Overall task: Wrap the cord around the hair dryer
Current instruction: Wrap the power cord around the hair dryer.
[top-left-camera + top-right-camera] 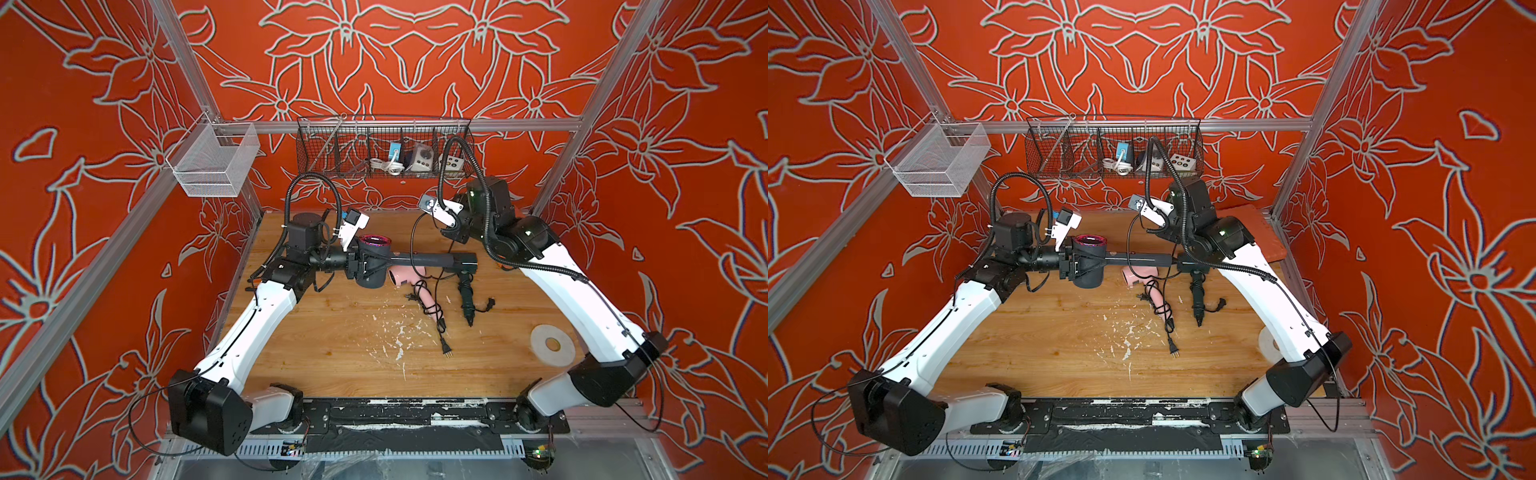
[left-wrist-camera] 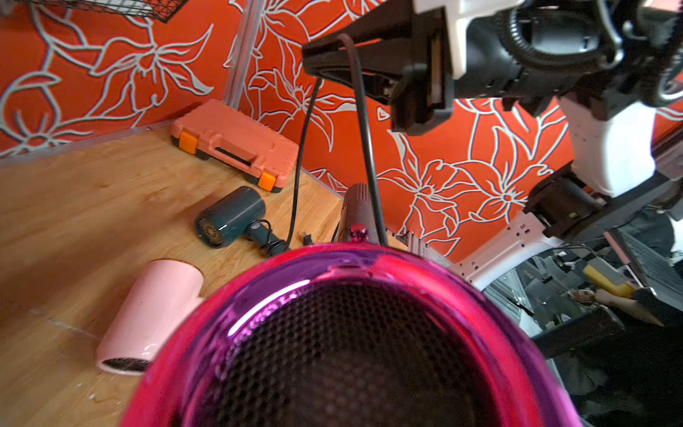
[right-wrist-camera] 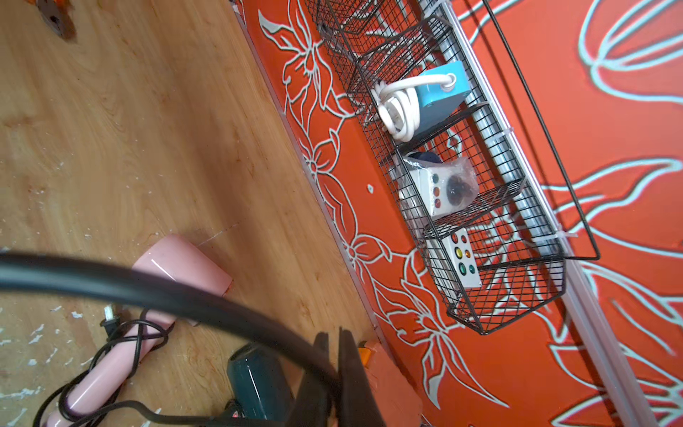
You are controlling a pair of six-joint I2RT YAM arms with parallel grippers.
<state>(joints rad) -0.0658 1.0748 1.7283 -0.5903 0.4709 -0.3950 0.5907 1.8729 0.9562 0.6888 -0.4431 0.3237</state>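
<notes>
The black hair dryer with a magenta ring hangs level above the table, its long handle pointing right. My left gripper is shut across its barrel; in the left wrist view the dryer hides the fingers. Its black cord rises in a loop from the handle's end to my right gripper, which hovers above and behind the handle. There the narrow fingers are closing around the cord. A second strand drops from the right gripper toward the table.
A pink hair dryer and a dark green one, each with cord, lie under the handle. A plug lies further forward. An orange case sits back right, a tape roll front right. Wire baskets hang behind.
</notes>
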